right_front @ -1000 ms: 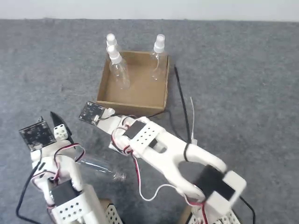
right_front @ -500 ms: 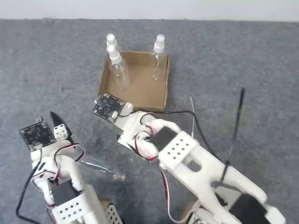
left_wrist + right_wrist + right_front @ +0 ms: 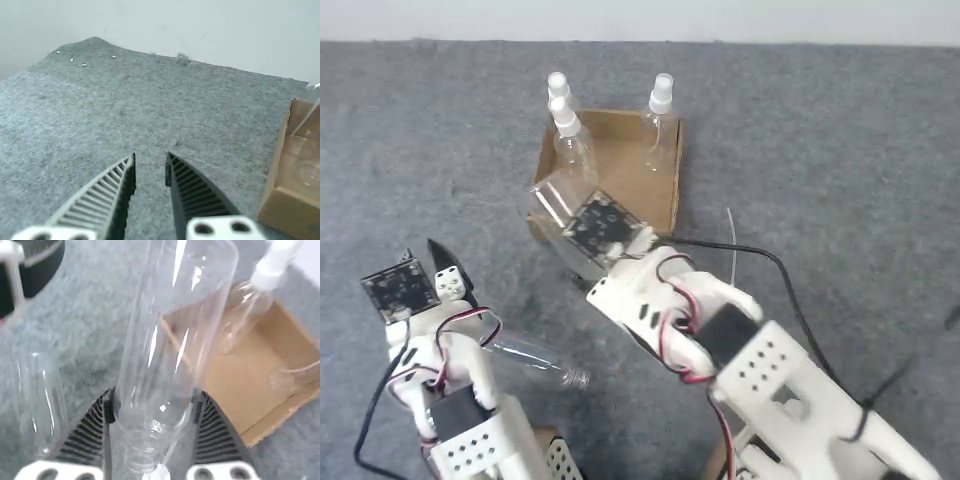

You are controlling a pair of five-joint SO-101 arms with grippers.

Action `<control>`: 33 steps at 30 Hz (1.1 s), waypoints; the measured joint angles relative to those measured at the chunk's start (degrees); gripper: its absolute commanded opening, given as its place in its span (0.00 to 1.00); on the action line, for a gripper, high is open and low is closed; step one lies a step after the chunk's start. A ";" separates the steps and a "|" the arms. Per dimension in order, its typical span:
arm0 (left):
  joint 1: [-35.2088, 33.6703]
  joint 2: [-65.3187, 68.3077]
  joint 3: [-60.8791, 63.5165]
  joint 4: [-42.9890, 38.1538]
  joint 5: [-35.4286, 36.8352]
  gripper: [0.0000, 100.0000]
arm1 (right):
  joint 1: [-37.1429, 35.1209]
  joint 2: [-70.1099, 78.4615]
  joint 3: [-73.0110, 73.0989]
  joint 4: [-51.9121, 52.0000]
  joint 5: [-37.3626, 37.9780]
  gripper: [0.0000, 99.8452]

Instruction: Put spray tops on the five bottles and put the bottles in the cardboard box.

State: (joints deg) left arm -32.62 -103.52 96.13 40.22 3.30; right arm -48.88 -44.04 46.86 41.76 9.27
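One clear bottle (image 3: 175, 330), likely light, slick and crushable, hung clamped near its neck in the right claw (image 3: 152, 412) above the near-left corner of the cardboard box (image 3: 676, 190); the left claw (image 3: 150, 175) sat slightly parted, empty.

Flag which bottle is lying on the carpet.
The uncapped bottle flat on the carpet beside the left arm. Three capped bottles stand in the cardboard box; the held bottle sits in the right gripper.
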 measured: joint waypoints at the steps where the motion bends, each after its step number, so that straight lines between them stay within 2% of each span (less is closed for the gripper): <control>1: 0.00 0.00 0.00 0.00 0.00 0.09 | 0.35 -1.49 0.44 0.00 -0.26 0.01; 9: 0.00 0.00 0.00 0.00 0.00 0.09 | 1.93 -13.80 4.48 0.00 -1.05 0.01; 15: 0.00 0.00 0.00 0.00 0.00 0.09 | 2.46 -20.04 7.74 -3.25 -6.51 0.01; 21: 0.00 0.00 0.00 0.00 0.00 0.09 | 5.36 -21.98 11.52 -9.32 -7.21 0.01; 28: 0.00 0.00 0.00 0.00 0.00 0.09 | 7.74 -22.15 11.60 -10.37 -7.21 0.01; 33: 0.00 0.00 0.00 0.00 0.00 0.09 | 12.48 -23.21 11.60 -10.37 -7.56 0.01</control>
State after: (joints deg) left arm -32.62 -103.52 96.13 40.22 3.30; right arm -36.40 -67.25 58.46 31.38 1.71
